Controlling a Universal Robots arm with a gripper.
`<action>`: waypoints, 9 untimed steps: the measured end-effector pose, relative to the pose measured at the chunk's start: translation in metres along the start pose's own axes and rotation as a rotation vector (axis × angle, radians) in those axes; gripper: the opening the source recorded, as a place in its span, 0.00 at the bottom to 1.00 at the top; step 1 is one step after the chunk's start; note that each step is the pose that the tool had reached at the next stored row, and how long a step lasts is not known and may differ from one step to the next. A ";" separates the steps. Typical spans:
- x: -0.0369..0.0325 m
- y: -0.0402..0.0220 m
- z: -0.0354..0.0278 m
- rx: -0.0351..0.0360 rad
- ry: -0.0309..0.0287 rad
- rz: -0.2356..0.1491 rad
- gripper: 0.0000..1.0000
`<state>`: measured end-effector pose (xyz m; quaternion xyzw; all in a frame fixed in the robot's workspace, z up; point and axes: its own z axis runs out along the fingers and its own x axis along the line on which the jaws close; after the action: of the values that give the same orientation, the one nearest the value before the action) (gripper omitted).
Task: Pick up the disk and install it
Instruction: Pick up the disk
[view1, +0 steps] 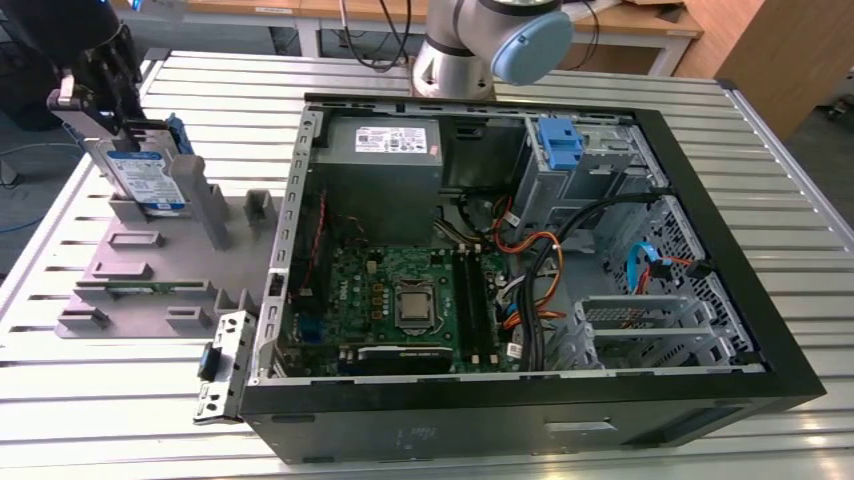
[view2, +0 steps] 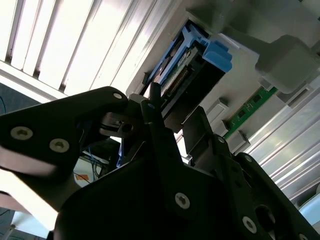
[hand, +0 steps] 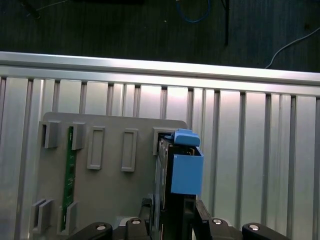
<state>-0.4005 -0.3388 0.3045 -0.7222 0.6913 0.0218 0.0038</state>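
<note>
Disk (hand: 186, 172) upright in grey holder (hand: 110, 195), just below my gripper (hand: 173, 217). The gripper clamps it.

Open computer case (view1: 534, 425) lies beside a grey rack (view1: 167, 268) on slatted table (view1: 120, 440).

Plastic-framed disk (hand: 186, 167), seemingly matt metal table (hand: 250, 150)

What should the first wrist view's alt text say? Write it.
The disk in its blue carrier stands on edge in a grey holder, the gripper close at it. A green memory module fills another slot; the holder lies on a slatted metal table.
</note>
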 end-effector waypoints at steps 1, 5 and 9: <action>0.0000 0.0000 0.0000 -0.0001 0.0000 0.000 0.45; 0.0000 -0.0002 0.0011 -0.0002 0.0001 0.001 0.45; 0.0001 -0.0003 0.0013 -0.0001 0.0000 0.003 0.45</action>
<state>-0.4002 -0.3388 0.3032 -0.7212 0.6924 0.0218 0.0037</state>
